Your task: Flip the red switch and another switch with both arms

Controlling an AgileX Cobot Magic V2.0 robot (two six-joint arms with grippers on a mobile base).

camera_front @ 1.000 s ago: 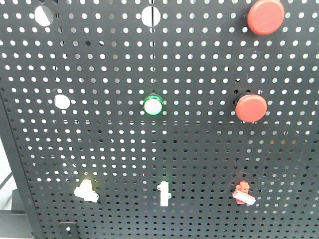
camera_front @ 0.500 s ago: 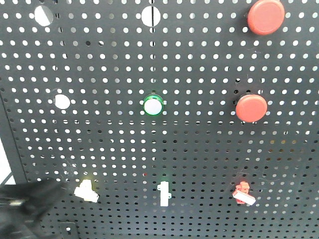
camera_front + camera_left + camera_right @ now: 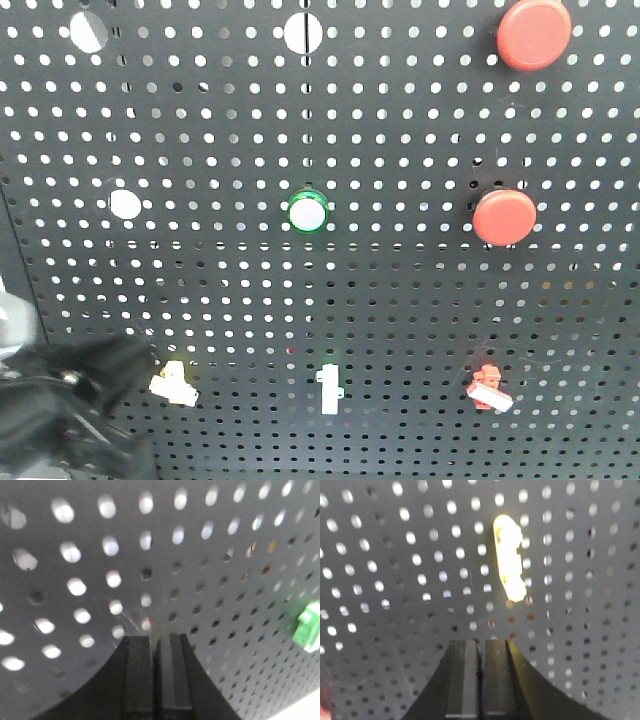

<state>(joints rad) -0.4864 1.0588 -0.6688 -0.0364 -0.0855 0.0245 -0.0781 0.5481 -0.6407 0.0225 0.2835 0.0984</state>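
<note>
On the black pegboard [image 3: 400, 300] the red switch [image 3: 488, 389] sits low on the right, its white tip pointing down-right. The other switch, a cream lever [image 3: 171, 381], sits low on the left. A blurred black arm [image 3: 70, 420] fills the lower left corner, its edge just left of the cream lever. In the right wrist view another lever [image 3: 509, 560] glows yellow, above and slightly right of my right gripper [image 3: 481, 642], which is shut on nothing. My left gripper [image 3: 154, 639] is also shut and empty, close to bare pegboard.
Two big round red push buttons [image 3: 533, 33] [image 3: 504, 216] stand on the right. A green-ringed white button [image 3: 307, 211] is at centre, with a straight white toggle [image 3: 328, 389] below it. A green part [image 3: 307, 630] shows at the left wrist view's right edge.
The black arm has come up into the lower left of the front view and moved right, closer to the cream lever. The switches look unchanged.
</note>
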